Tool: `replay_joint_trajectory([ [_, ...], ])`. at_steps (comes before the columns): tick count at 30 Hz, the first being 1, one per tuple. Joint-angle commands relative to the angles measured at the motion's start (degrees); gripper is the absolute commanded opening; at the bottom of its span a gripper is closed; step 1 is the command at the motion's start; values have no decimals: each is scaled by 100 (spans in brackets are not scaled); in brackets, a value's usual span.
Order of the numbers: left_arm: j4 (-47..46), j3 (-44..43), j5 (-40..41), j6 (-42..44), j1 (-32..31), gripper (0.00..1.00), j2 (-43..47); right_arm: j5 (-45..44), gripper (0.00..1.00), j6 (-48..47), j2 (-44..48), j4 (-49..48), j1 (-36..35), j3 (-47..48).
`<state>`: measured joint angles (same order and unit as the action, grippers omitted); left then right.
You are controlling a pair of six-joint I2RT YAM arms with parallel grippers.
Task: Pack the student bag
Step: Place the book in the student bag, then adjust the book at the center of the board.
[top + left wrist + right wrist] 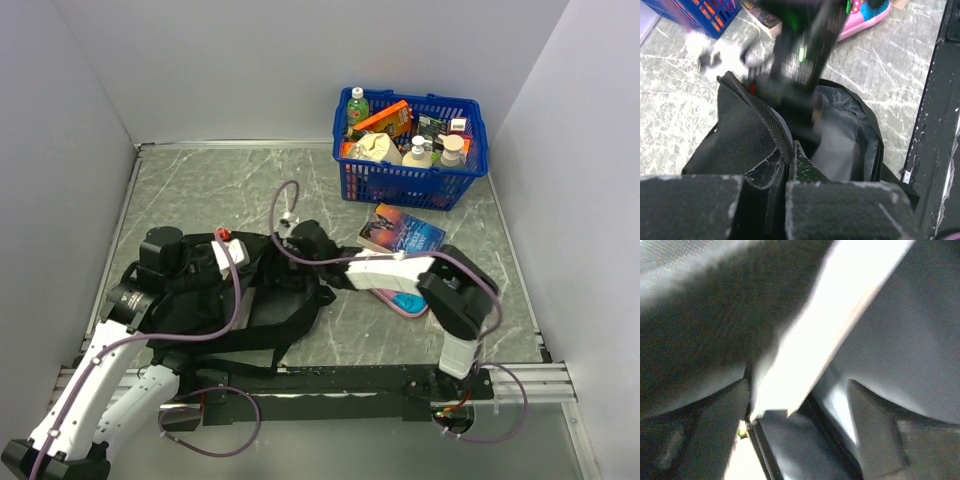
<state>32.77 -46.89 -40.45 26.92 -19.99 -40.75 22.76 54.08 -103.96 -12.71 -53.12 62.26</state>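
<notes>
The student bag is a black backpack lying open at the near left of the table. My left gripper is shut on the bag's upper rim and holds the opening up, its fingers pinching the fabric edge. My right gripper reaches down into the opening and shows blurred in the left wrist view. In the right wrist view its jaws stand apart inside the grey lining. A flat white thing lies between them, touching neither.
A blue basket of groceries stands at the back right. A book lies in front of it, and a pink case lies under my right arm. Walls close in the table on the left, back and right.
</notes>
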Motion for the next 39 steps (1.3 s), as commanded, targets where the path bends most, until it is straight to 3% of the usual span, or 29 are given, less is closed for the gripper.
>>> replay_joint_trajectory([
  [1, -60, 207, -121, 235, -40, 1, 287, 0, 100, -609, 1184, 487, 451, -363],
  [8, -105, 391, -174, 208, -40, 1, 357, -1002, 100, -1400, 2344, 2894, 1400, -346],
  [10, -96, 400, -192, 217, -40, 1, 349, -985, 100, -1550, 2424, 3405, 2093, -451],
  [15, -210, 356, -192, 95, -40, 1, 375, -1151, 100, -1454, 2845, 3670, 4085, -969],
  [19, -184, 348, -165, 94, -40, 1, 401, -1634, 100, -1409, 3259, 3758, 4951, -1400],
  [22, -166, 321, -183, 112, -40, 1, 375, -1521, 100, -1444, 3312, 3706, 5547, -1567],
  [31, -254, 321, -166, 68, -40, 1, 375, -1750, 100, -1391, 3866, 3654, 6235, -1972],
  [35, -324, 321, -183, 33, -40, 1, 358, -1320, 100, -1209, 3690, 3653, 6174, -1972],
  [39, -333, 304, -157, 59, -40, 1, 340, -958, 100, -480, 3848, 2874, 5823, -2778],
])
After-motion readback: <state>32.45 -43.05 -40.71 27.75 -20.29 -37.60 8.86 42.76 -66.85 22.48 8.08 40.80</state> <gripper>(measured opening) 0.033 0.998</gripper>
